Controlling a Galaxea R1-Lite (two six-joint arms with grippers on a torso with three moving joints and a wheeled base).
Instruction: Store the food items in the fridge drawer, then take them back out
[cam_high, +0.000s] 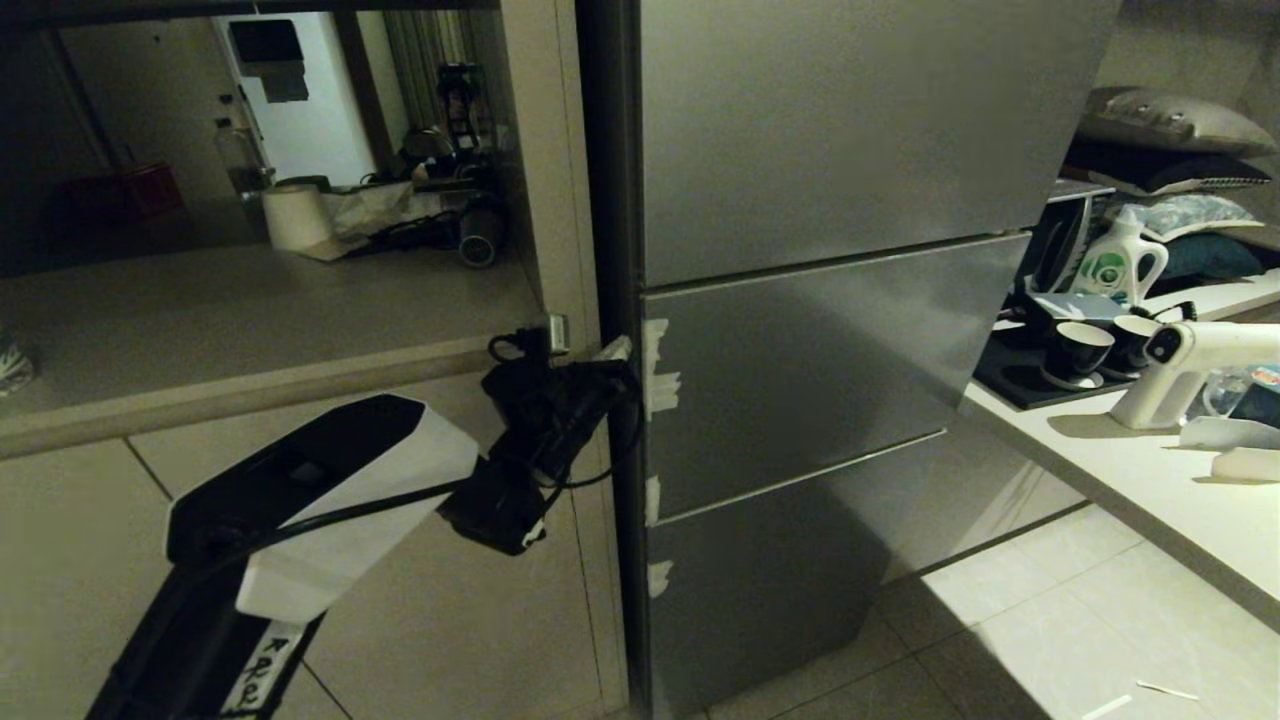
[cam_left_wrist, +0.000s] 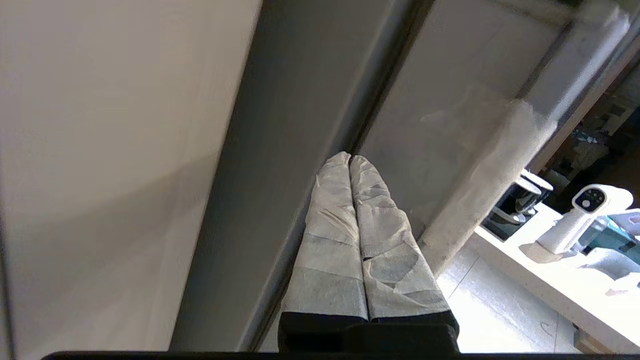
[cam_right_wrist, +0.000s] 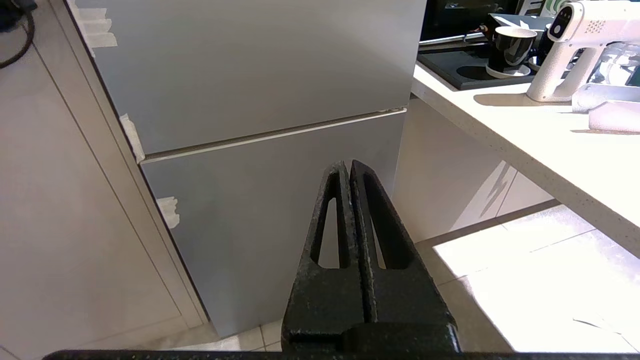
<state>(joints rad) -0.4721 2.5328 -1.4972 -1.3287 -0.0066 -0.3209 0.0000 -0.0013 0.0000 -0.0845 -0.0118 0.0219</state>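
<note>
The fridge (cam_high: 820, 370) stands closed, showing only grey steel panels with white tape scraps (cam_high: 660, 380) along their left edge. The fridge drawer and the food items are hidden. My left gripper (cam_high: 615, 350) is at the fridge's left edge, level with the upper part of the middle panel. In the left wrist view its white-taped fingers (cam_left_wrist: 330, 220) are pressed together, and the gripper (cam_left_wrist: 349, 157) is shut and empty, its tips at the dark gap beside the panel (cam_left_wrist: 450, 100). My right gripper (cam_right_wrist: 348, 164) is shut on nothing, held low and facing the lower panels (cam_right_wrist: 250, 215).
A pale counter (cam_high: 1150, 490) runs along the right, carrying a white handheld sprayer (cam_high: 1180, 370), dark cups (cam_high: 1080, 350) on a black tray and a detergent bottle (cam_high: 1120, 260). A beige cabinet wall (cam_high: 400, 620) flanks the fridge on the left. Tiled floor (cam_high: 1050, 620) lies before it.
</note>
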